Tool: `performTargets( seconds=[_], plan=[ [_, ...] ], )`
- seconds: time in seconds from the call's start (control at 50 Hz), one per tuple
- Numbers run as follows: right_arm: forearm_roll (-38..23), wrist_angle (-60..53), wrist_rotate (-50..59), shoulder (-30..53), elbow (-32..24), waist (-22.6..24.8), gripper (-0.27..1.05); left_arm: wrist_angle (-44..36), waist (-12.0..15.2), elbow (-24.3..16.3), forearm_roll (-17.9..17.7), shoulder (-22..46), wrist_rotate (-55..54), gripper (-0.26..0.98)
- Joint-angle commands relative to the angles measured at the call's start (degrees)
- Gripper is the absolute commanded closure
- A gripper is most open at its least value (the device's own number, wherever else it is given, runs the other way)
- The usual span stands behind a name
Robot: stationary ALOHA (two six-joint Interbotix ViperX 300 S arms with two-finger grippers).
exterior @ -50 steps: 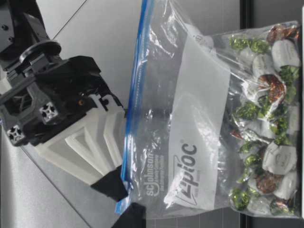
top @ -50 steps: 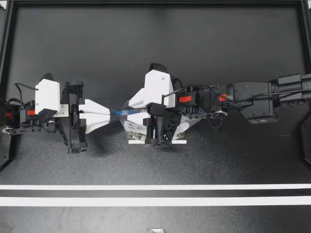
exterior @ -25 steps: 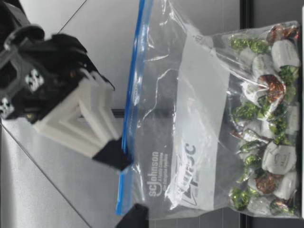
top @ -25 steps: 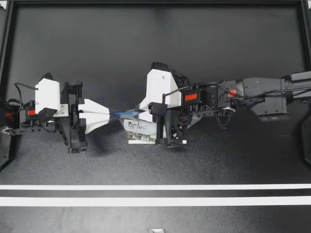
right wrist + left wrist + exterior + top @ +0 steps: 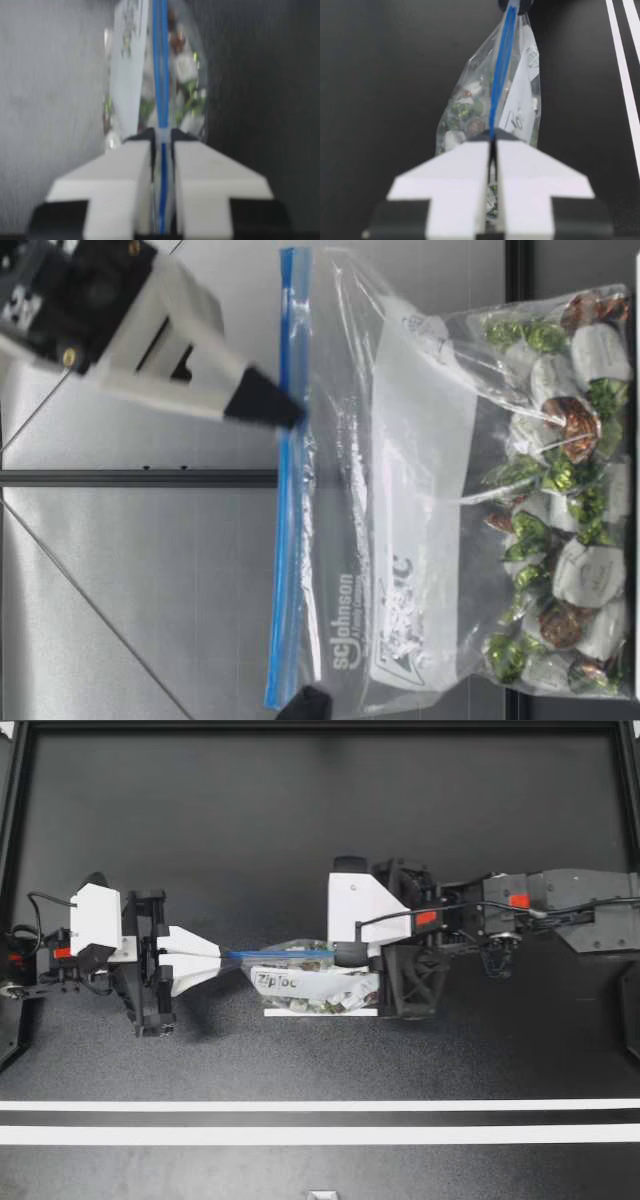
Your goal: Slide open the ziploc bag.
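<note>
Ziploc bag [image 5: 315, 982]: at the centre of the top view, hung between the two grippers, with its bottom apparently resting on the table [image 5: 300, 820].
Film: thin, clear, soft and likely slippery. It would crumple rather than push.
Wrapped candies [image 5: 560, 490]: heaped in the bag's bottom. They probably weigh it down enough to keep the film hanging straight.
Blue zip strip [image 5: 280, 954]: pulled straight between the grippers. It looks like the stiffest part, so the best place to hold.
Left gripper [image 5: 222, 956]: left of centre in the top view, fingers pinched tight on the strip's end.
Right gripper [image 5: 345, 955]: right of centre, fingers pinched on the strip. No slider tab can be made out between them.
Risk: a pull across the strip, rather than along it, could slip the pinch or tear the film.
</note>
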Motion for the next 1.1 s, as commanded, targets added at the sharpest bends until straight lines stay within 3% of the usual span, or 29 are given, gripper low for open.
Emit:
performTargets(
  seconds=[0.0, 0.34, 0.8, 0.96, 1.08],
  plan=[
    [0.00, 2.46, 0.09, -2.90, 0.97, -0.09, 0.86, -0.26, 0.18, -0.26, 0.00, -0.53, 0.00, 0.88],
    [-0.09, 4.48, 0.62, -8.88, 6.50, -0.09, 0.86, -0.09, 0.18, -0.26, 0.00, -0.44, 0.09, 0.88],
    [0.18, 1.32, 0.97, -9.23, 7.65, -0.18, 0.81, 0.26, 0.18, -0.62, 0.18, -0.88, 0.09, 0.85],
    [0.35, 0.44, 0.97, -8.88, 8.17, -0.09, 0.63, 0.35, 0.18, -0.62, 0.35, -1.05, 0.09, 0.69],
    [0.53, -0.18, 0.97, -8.96, 8.70, -0.18, 0.44, 1.76, 0.18, -0.88, 0.62, -1.14, 0.09, 0.42]
  ],
)
